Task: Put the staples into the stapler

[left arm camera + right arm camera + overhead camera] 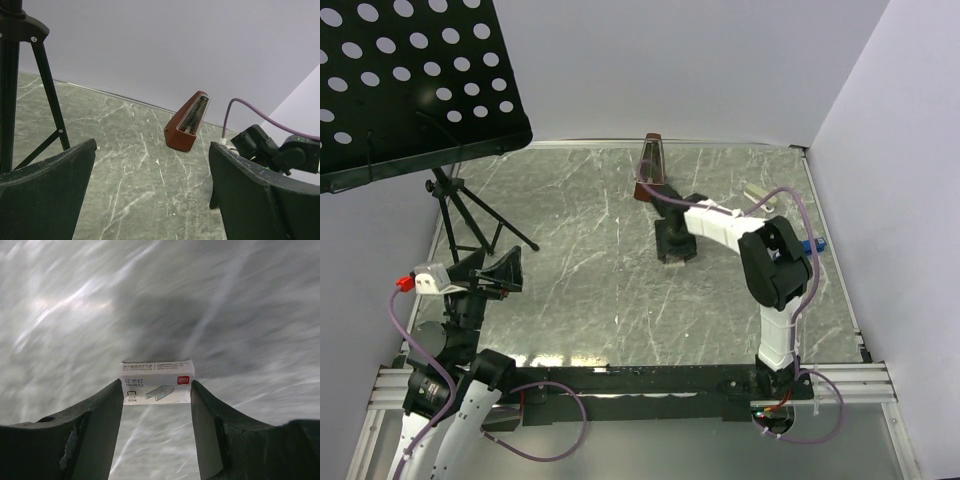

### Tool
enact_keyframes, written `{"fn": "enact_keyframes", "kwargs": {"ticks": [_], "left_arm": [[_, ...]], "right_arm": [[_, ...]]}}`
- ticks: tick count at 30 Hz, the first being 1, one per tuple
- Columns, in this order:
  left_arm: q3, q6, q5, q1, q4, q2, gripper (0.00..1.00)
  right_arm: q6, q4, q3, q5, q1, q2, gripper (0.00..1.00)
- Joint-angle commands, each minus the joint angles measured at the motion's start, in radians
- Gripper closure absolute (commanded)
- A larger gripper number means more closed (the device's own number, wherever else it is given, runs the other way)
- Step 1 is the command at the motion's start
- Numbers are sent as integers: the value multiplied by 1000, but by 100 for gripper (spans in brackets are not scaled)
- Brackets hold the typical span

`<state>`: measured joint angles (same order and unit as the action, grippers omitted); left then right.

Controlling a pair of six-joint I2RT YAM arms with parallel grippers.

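The staples [156, 382], a small white cardboard box with a red logo and a drawing of a staple strip, sit squeezed between the tips of my right gripper [156, 392]. That gripper [675, 245] points down at the marble tabletop near the middle back. A reddish-brown metronome stands just beyond it by the back wall. It also shows in the left wrist view. My left gripper [505, 272] hovers at the left, open and holding nothing, its black fingers [45, 190] far apart.
A black music stand [410, 80] with tripod legs [470, 215] occupies the back left, close to my left arm. A small pale object [757, 190] lies at the back right. White walls enclose the table [590, 300] at the back and right.
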<state>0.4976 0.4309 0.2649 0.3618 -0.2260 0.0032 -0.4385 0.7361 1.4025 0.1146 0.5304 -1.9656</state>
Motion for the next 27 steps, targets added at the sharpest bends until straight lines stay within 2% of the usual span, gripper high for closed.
{"fn": "enact_keyframes", "kwargs": {"ticks": [1,11,18,22,27], "left_arm": [[9,-8,-26,3,25,-86,1],[22,0,-85,3,7,-11,1],[61,17,-136,3,-24,168,1],[111,52,-162,2,-85,302,1],[137,149,-228,0,-82,458,1]], "right_arm": [[-46,0,-53,-13,91,73,40],[-100,22,-108,22,249,116,36],[-97,10,-120,10,270,151,27],[-88,-7,-143,-1,270,235,20],[-68,-62,-214,-24,244,353,17]]}}
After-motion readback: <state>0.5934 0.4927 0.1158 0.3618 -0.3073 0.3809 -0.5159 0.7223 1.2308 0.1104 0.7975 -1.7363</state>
